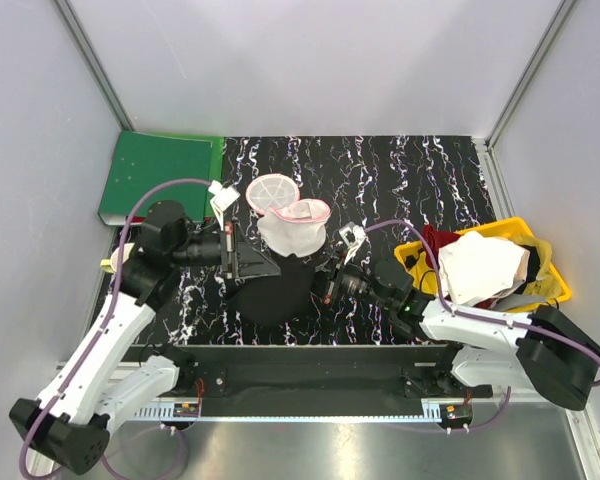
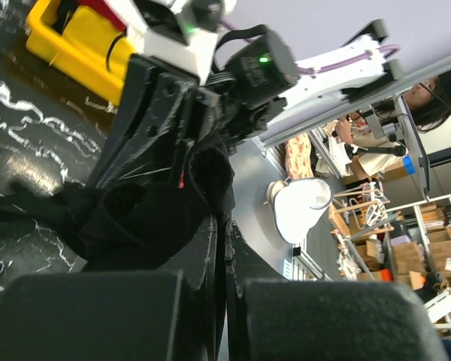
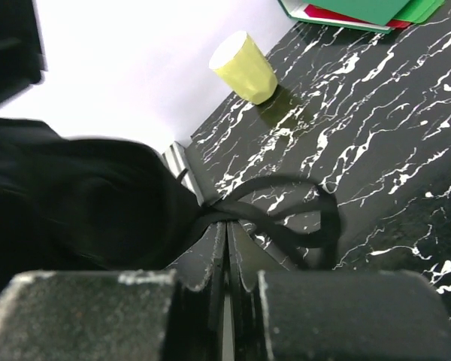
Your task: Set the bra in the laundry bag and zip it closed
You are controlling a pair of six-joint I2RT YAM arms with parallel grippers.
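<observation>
The black bra (image 1: 275,285) is held up bunched above the marbled table in front of the laundry bag (image 1: 292,222), a white mesh drum with pink rims that stands open just behind it. My left gripper (image 1: 244,262) is shut on the bra's left side; its wrist view shows black fabric (image 2: 146,218) bunched at the closed tips of the left gripper (image 2: 227,226). My right gripper (image 1: 330,283) is shut on the bra's right edge. In its wrist view the right gripper (image 3: 227,224) pinches where a strap (image 3: 301,214) loops out from the cup (image 3: 83,203).
A yellow basket (image 1: 485,265) with white and red clothes stands at the right. A green folder (image 1: 160,175) lies at the back left. A pale yellow cup (image 3: 244,66) stands near the left table edge. Grey walls enclose the table.
</observation>
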